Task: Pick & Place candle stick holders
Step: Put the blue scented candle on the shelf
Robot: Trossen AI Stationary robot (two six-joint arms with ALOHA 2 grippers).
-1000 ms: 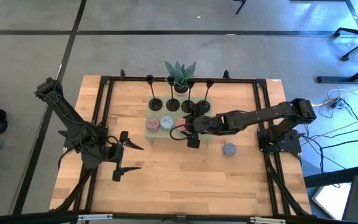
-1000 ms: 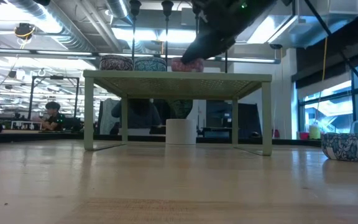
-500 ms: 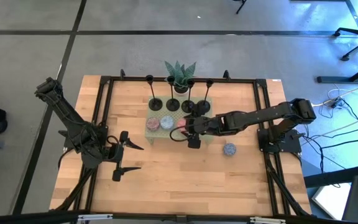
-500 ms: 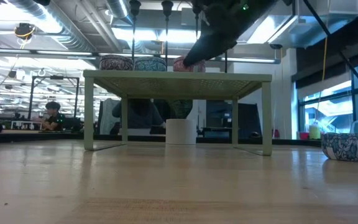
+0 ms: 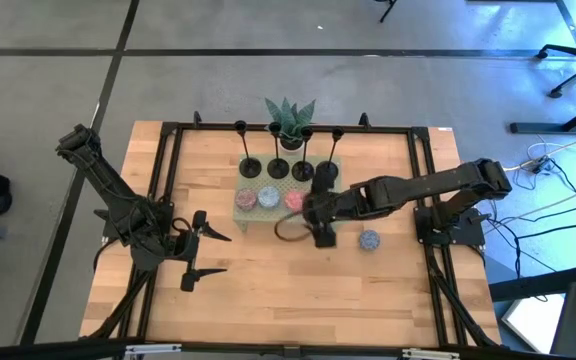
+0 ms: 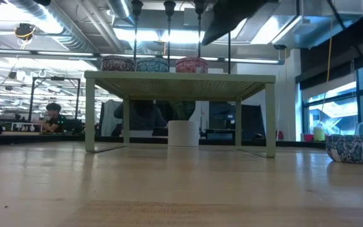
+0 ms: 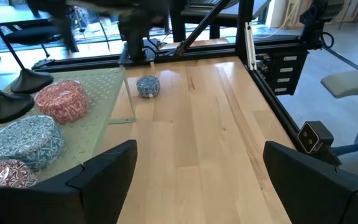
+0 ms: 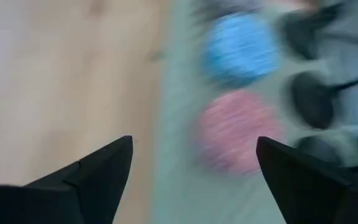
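High view shows the four black candle stick holders standing in a row along the far edge of the pale green stand, beyond the fingers of the right gripper. Those fingers stand wide apart and empty just off the stand's near edge, close to the pink bowl. Well apart, the left gripper waits with fingers spread, holding nothing.

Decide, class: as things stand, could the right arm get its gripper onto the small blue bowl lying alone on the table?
Probably yes. The right gripper is open and empty, just off the green stand, and the blue bowl sits on bare wood close beside it with nothing between them.
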